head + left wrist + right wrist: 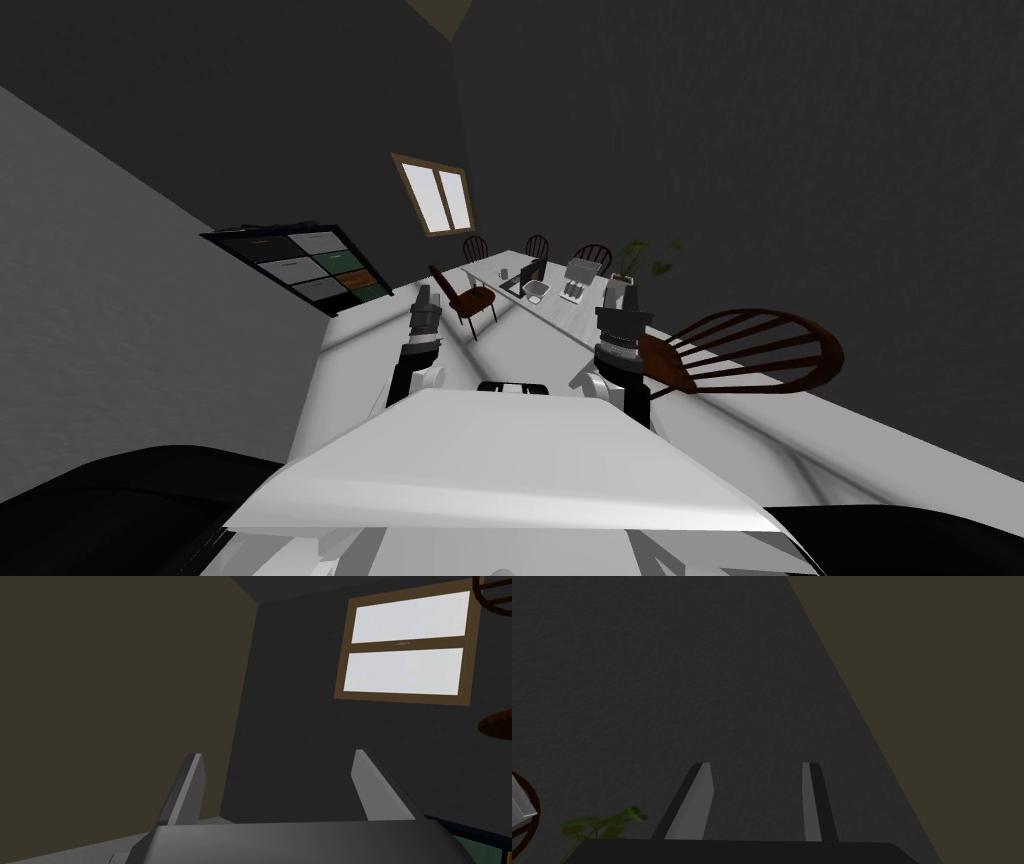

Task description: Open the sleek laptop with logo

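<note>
The opening has not begun. The laptop (524, 277), a small dark slab, sits far down the long white worktop (360, 370), well beyond both arms, and its lid angle is too small to read. The left gripper (275, 757) hovers over the floor left of the worktop with jaws apart and empty. The right gripper (757, 766) is likewise open and empty, with a narrower gap. Judging from this, the approach and the lid lift are both left to do.

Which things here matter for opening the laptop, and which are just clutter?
Job: dark laptop on the far table; left end effector and right end effector, both open.
Lying about: bowl, cup, plant, near chair, shelf, window.
</note>
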Tool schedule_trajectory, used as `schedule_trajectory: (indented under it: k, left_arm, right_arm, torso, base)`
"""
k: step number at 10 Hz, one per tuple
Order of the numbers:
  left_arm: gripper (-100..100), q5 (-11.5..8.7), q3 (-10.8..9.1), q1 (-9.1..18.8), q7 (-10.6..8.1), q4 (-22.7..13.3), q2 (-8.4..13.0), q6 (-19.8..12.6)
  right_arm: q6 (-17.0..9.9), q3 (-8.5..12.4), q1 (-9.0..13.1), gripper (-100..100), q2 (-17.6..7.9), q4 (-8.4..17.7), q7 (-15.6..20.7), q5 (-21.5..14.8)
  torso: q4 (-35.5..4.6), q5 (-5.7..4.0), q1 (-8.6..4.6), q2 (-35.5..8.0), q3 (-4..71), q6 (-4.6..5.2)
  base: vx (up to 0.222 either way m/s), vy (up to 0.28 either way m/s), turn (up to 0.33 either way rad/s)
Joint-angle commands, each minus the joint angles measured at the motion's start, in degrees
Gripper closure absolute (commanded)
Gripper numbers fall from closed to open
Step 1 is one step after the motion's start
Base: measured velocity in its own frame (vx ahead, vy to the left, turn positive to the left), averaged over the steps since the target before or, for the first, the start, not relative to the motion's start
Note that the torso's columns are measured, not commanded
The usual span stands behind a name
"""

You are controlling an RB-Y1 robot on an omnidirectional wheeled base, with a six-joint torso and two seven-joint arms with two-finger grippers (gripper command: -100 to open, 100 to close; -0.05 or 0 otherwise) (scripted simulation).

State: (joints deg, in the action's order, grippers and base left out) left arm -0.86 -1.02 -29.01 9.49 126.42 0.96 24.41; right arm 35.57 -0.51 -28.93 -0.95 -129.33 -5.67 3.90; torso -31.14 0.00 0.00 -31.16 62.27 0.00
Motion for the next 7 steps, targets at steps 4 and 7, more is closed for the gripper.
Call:
schedule_trajectory:
  k: [4,7]
  left_arm:
    - [-100,0.27,0.37,0.70,-0.60,0.30,4.72,-2.24]
    - [-100,0.60,0.83,1.56,-1.33,0.75,7.55,-5.00]
  right_arm:
    - [-0.01,0.00,-0.01,0,0.00,0.03,0.00,0.00]
    - [-0.01,0.00,-0.01,0,0.00,0.03,0.00,0.00]
  torso:
    - [-10.89,0.00,0.00,-10.85,22.03,0.00]
    - [-11.13,0.00,0.02,-11.10,22.31,0.00]
  base:
    - [0.023,-0.001,-0.056]
    - [0.048,0.006,-0.112]
